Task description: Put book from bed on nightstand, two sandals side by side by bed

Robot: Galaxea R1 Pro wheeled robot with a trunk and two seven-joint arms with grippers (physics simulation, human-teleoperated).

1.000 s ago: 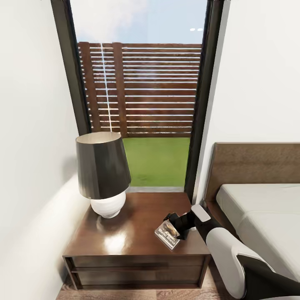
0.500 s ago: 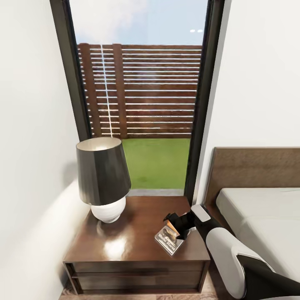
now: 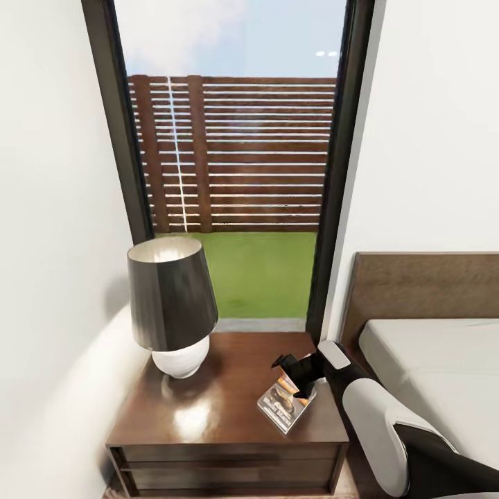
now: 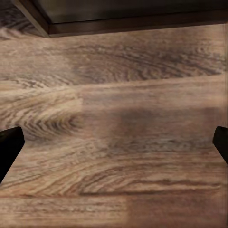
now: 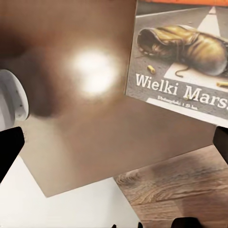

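The book [image 3: 283, 405] lies flat on the dark-brown nightstand [image 3: 208, 409], near its front right corner. Its cover shows a worn boot and white lettering [image 5: 183, 61]. My right gripper [image 3: 291, 378] hovers just above the book's far edge, open, with nothing between its fingers. In the right wrist view the two fingertips stand wide apart and the book sits off to one side of them. My left gripper [image 4: 114, 142] is open over bare wood-plank floor [image 4: 114, 95]. The bed [image 3: 430, 360] lies right of the nightstand. The sandals are out of view.
A lamp [image 3: 172, 301] with a dark shade and white base stands on the nightstand's back left. A white wall runs close along the left. Behind is a tall dark-framed window [image 3: 235, 173]. The bed's headboard [image 3: 423, 284] rises at right. A dark furniture edge [image 4: 133, 19] borders the floor.
My body has risen, so the whole scene sits lower in the picture. The book has settled flat on the nightstand and my right gripper has lifted slightly off it.
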